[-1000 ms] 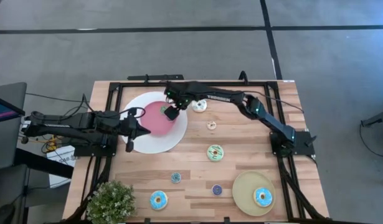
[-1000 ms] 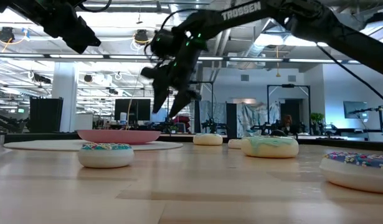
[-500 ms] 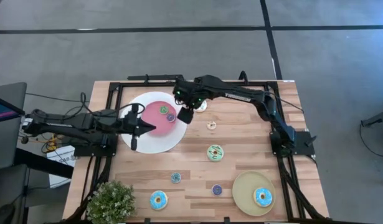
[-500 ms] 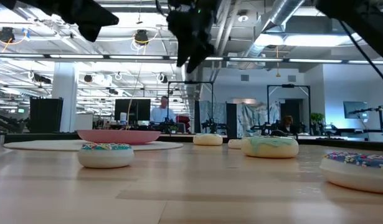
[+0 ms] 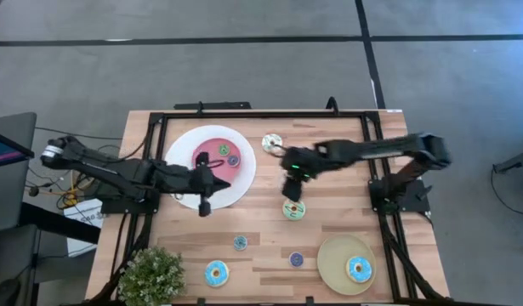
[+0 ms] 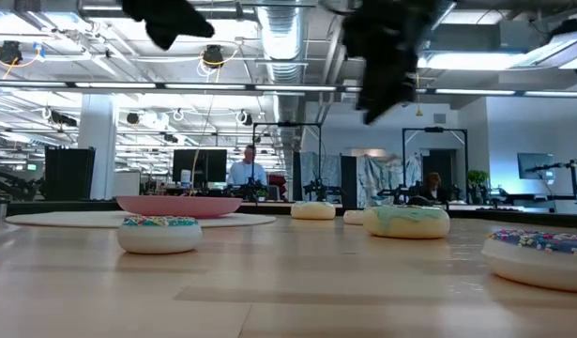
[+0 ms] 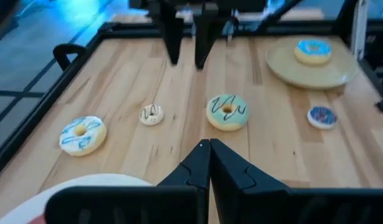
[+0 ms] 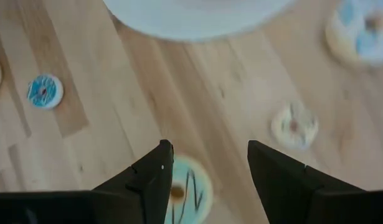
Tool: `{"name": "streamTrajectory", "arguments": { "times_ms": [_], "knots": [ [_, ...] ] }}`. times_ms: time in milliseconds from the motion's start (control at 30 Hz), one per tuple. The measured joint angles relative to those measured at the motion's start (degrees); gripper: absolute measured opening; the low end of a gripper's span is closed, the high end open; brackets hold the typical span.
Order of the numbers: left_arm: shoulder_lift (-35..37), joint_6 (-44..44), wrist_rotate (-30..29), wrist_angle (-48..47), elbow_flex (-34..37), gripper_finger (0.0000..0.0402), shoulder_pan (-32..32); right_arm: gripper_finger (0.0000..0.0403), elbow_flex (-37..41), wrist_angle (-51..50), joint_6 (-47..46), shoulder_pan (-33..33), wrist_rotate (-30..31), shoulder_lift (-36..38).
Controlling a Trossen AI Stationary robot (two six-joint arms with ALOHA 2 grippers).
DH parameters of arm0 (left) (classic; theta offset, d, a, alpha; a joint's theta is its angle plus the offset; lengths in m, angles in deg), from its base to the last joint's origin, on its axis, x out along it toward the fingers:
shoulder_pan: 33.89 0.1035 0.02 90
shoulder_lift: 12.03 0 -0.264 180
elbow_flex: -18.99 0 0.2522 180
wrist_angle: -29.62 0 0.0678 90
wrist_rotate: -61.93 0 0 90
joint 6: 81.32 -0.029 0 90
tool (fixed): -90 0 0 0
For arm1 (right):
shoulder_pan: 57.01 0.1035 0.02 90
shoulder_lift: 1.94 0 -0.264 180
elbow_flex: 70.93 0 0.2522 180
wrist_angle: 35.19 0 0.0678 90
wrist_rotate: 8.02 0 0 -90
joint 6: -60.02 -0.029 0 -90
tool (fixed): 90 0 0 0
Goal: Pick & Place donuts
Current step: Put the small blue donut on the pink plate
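Observation:
My right gripper (image 5: 293,189) (image 8: 207,152) is open and hangs high over the table (image 6: 387,66), just above the light green donut (image 5: 294,209) (image 8: 186,190), touching nothing. My left gripper (image 5: 204,204) (image 7: 207,147) is shut, in the air by the near rim of the white plate with pink centre (image 5: 244,183). A tiny green donut (image 5: 223,150) and a tiny purple donut (image 5: 233,160) lie on that plate. The cream donut (image 5: 272,143) lies flat near the far edge. A tiny pale donut (image 8: 294,124) (image 7: 151,114) lies between it and the green one.
The tan plate (image 5: 336,270) at the near right holds a blue donut (image 5: 359,269). Another blue donut (image 5: 216,273), a tiny blue one (image 5: 241,243) and a tiny dark one (image 5: 296,258) lie on the near boards. A potted plant (image 5: 150,276) fills the near left corner.
My right gripper has risen from over the pink plate, where a tiny purple donut now lies, and has swung toward the table's right and near edge, over the light green donut. My left gripper has moved toward the table's right along the plate's near rim.

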Motion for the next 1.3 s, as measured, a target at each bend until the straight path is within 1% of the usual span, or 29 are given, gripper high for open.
{"name": "streamTrajectory", "arguments": {
  "times_ms": [133,200,300,400,567,700,833,900,967,1033,1167,1300],
  "knots": [
    [-7.3,1.5,-1.7,-8.4,-9.2,0.0,-1.4,0.0195,15.4,6.7,-6.7,3.2,0.1,13.4],
    [-10.8,1.8,-1.7,-11.0,-13.5,0.0,-1.9,0.0194,21.6,9.0,-9.0,5.1,0.2,20.1],
    [-15.5,1.9,-1.6,-13.7,-19.5,0.0,-2.6,0.0191,28.4,12.3,-11.9,8.2,0.6,28.9],
    [-19.9,2.6,-1.5,-15.3,-24.9,0.0,-3.2,0.0187,33.0,13.0,-13.0,11.8,2.8,36.7],
    [-26.0,5.2,-1.7,-20.8,-33.1,0.0,-4.7,0.0179,38.0,13.5,-11.6,18.2,7.3,47.4],
    [-29.9,9.6,-1.7,-23.7,-37.1,0.0,-5.6,0.017,40.8,14.8,-8.1,21.8,7.8,54.2],
    [-32.5,16.4,-0.5,-25.2,-39.3,0.0,-5.5,0.0155,41.7,13.8,-4.1,24.3,7.8,58.9],
    [-33.2,19.2,0.0,-25.2,-39.6,0.0,-5.2,0.0144,41.7,13.2,-1.9,24.8,7.8,60.0],
    [-33.4,23.4,-0.5,-25.8,-39.6,0.0002,-4.6,0.0134,41.7,13.2,-1.6,24.9,7.8,60.7],
    [-33.5,24.8,-0.8,-27.2,-39.7,0.0008,-4.0,0.0125,41.7,13.3,-1.7,24.9,7.7,61.1],
    [-33.5,24.8,-1.5,-29.8,-39.7,0.0035,-2.8,0.0115,41.7,12.8,-3.5,24.9,7.8,61.1],
    [-33.5,24.1,-0.5,-32.6,-39.7,0.0081,-1.6,0.0112,41.7,11.4,-4.6,24.9,7.7,61.1]
  ]
}}
